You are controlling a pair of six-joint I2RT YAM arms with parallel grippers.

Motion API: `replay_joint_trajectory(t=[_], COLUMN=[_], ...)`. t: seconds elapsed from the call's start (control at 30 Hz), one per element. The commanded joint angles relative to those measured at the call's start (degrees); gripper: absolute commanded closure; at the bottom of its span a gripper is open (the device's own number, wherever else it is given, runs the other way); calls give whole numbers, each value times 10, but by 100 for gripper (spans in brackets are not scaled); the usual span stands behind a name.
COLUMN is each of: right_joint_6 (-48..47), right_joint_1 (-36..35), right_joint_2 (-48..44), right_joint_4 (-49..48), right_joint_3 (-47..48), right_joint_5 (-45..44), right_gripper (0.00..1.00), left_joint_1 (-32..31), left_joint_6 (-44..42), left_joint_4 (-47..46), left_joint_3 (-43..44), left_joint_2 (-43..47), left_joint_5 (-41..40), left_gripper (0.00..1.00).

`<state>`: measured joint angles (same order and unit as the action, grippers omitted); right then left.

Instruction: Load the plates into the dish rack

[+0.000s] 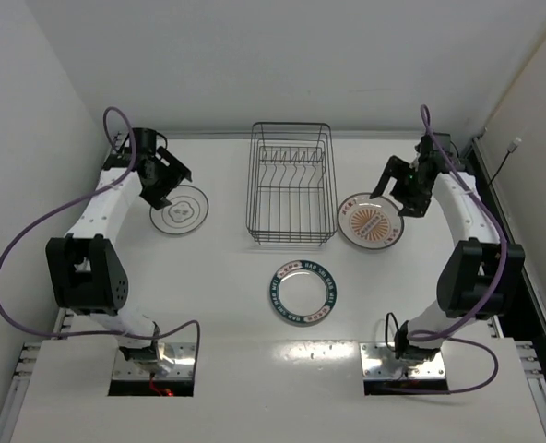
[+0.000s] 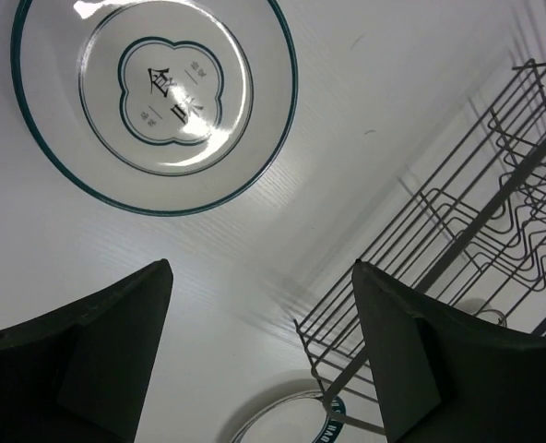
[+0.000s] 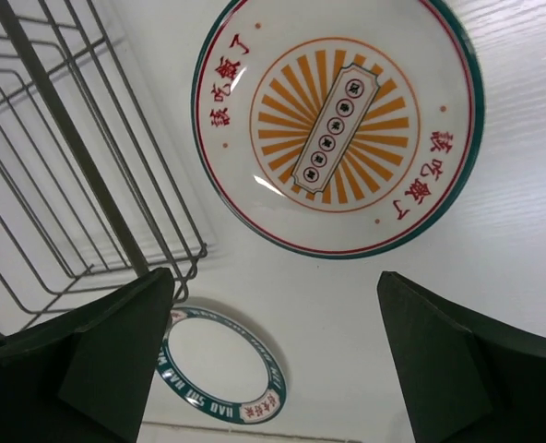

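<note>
Left claw [image 1: 170,187] hangs with its jaws spread apart and nothing between them, above the far-left edge of the round white plate with thin dark rings [image 1: 180,211]. That plate lies flat on the white table [image 1: 227,323], to the left of the rectangular dark wire dish rack [image 1: 290,185]. Right claw [image 1: 398,194], likewise spread and holding nothing, hangs above the far-right edge of the round white plate with an orange sunburst centre [image 1: 370,223], which lies flat just right of the rack. The round plate with a dark teal patterned rim [image 1: 302,292] lies flat in front of the rack, nearer the arm bases and apart from it. All three plates sit on the table outside the rack.

From the left wrist, the two dark jaws stand wide at the bottom corners. The ringed plate lies beyond them at the upper left, the rack's wires run along the right, and a sliver of the teal rim shows at the bottom edge.

From the right wrist, the jaws are again well apart. The sunburst plate fills the top, the rack's corner sits at the left, and the teal-rimmed plate lies low beside the left jaw
</note>
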<state>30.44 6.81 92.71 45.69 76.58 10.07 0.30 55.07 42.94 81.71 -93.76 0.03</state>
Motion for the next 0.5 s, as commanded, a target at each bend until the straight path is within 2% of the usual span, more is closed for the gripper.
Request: replay_joint_trajectory(t=[0.0, 0.03, 0.07, 0.1, 0.13, 0.2, 0.47], right_joint_6=[15, 29, 40, 53, 75, 94, 82], right_joint_1=[29, 55, 71, 89, 126, 155, 196], right_joint_2=[-28, -28, -21, -21, -21, -21, 47], right_joint_4=[-5, -5, -5, -20, -70, -121, -159], right_joint_3=[-24, -34, -49, -95, -126, -199, -233], right_joint_5=[-23, -1, 17, 41, 97, 133, 123], right_gripper=[8, 6, 6, 6, 10, 14, 19], left_joint_1=[-10, -10, -18, -18, -25, -31, -36], left_joint_6=[-14, -14, -14, -14, -14, -21, -48], left_joint_4=[-31, -31, -36, -43, -44, -50, -62], left_joint_3=[-35, -42, -48, -53, -64, -72, -155], left_joint_2=[59, 66, 73, 86, 92, 110, 170], left_joint_5=[-3, -3, -3, -3, 2, 2, 2], left_gripper=[24, 24, 20, 19, 19, 18, 17])
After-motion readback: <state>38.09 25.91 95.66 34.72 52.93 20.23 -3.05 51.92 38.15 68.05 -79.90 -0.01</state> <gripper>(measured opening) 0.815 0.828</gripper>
